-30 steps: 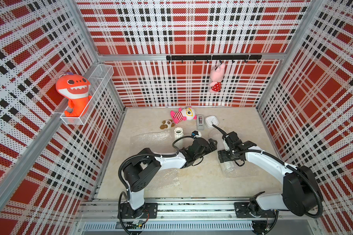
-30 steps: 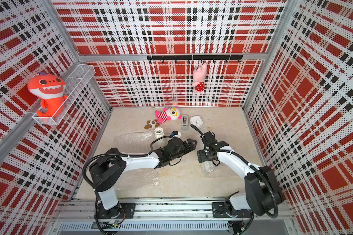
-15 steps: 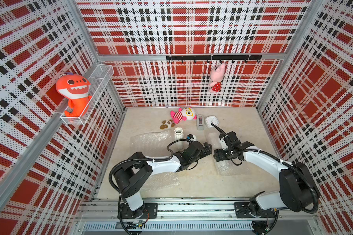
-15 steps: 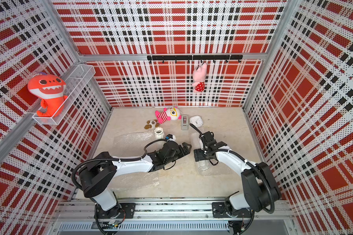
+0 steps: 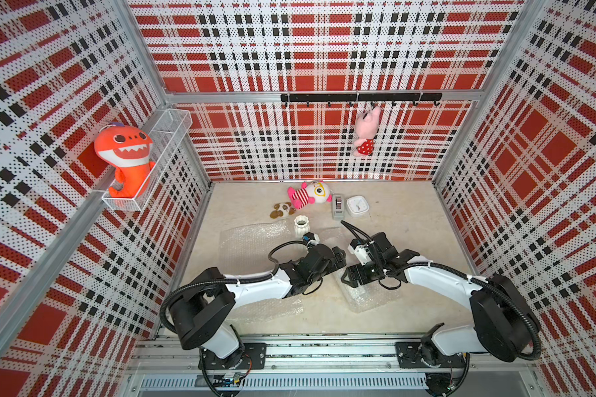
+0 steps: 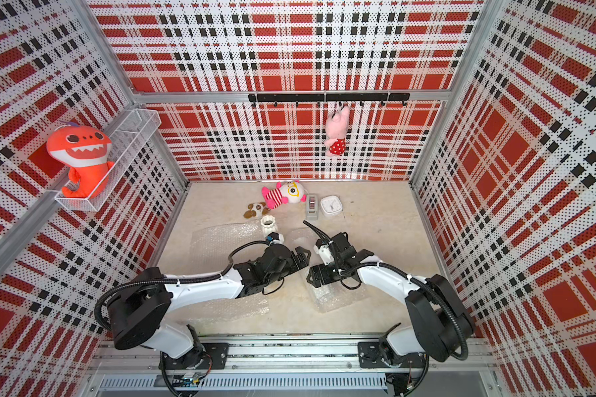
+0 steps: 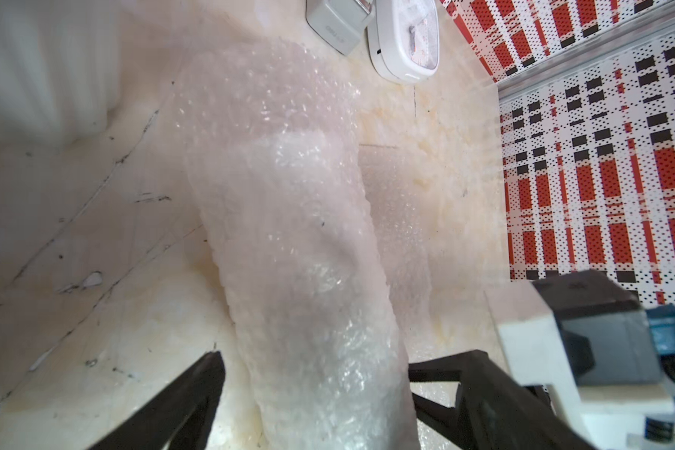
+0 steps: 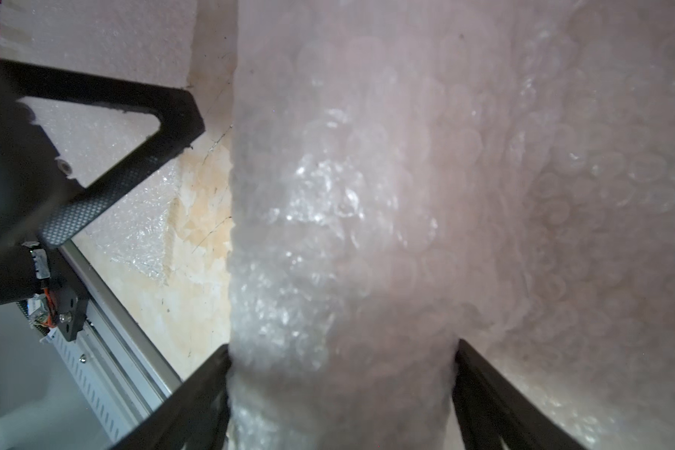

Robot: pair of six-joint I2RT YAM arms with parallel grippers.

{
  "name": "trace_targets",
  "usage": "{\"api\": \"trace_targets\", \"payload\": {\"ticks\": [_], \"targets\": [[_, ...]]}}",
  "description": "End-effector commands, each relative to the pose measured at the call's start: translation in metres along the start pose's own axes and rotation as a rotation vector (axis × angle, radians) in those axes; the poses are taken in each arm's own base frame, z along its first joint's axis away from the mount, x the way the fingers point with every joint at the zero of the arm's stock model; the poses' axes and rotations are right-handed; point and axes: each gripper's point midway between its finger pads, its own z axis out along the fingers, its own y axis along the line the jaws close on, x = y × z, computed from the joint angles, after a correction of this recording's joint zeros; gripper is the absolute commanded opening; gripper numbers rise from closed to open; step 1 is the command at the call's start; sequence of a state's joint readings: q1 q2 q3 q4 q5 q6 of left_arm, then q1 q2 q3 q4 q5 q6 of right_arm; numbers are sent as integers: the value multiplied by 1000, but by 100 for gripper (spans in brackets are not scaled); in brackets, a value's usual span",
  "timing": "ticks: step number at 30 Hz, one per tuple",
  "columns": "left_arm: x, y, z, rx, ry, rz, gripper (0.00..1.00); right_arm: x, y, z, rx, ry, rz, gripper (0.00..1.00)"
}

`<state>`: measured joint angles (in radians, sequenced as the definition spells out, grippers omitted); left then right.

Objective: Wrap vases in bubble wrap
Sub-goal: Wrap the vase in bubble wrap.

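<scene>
Overhead in both top views, facing down on whole beige stone tabletop point(image 5: 410, 220) (near-identical pair); both wrist views close on same translucent bubble-wrap roll point(image 7: 301, 253).

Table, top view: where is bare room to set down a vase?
Bare: table's right side, between clock and right wall; far left corner behind the flat bubble wrap. Crowded: back middle with toys, vase; centre, left hand and right hand at the wrapped roll.

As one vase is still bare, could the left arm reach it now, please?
Probably yes: the bare vase stands close beside the left tool, nothing between, though the open tool straddles the wrapped roll.
</scene>
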<state>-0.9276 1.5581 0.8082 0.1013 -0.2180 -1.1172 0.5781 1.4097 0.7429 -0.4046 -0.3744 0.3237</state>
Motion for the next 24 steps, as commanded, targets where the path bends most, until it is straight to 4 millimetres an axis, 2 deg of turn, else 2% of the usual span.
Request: {"api": "trace_targets", "payload": {"ticks": [1, 9, 12, 16, 19, 21, 24], "targets": [[-5, 9, 10, -76, -1, 40, 98, 27, 2, 4, -20, 81, 23, 86], [-11, 13, 38, -125, 21, 67, 98, 28, 2, 3, -28, 47, 12, 89], [-14, 22, 45, -182, 21, 82, 98, 26, 5, 3, -47, 33, 6, 89], [-6, 25, 57, -203, 59, 93, 98, 25, 5, 1, -46, 11, -4, 90], [-3, 31, 60, -235, 60, 109, 99, 26, 1, -1, -23, 11, -7, 94], [-2, 34, 61, -248, 61, 113, 99, 27, 7, -4, -49, 8, -5, 96], [2, 37, 62, -259, 70, 117, 95, 28, 14, -12, -81, -15, 17, 99]]}}
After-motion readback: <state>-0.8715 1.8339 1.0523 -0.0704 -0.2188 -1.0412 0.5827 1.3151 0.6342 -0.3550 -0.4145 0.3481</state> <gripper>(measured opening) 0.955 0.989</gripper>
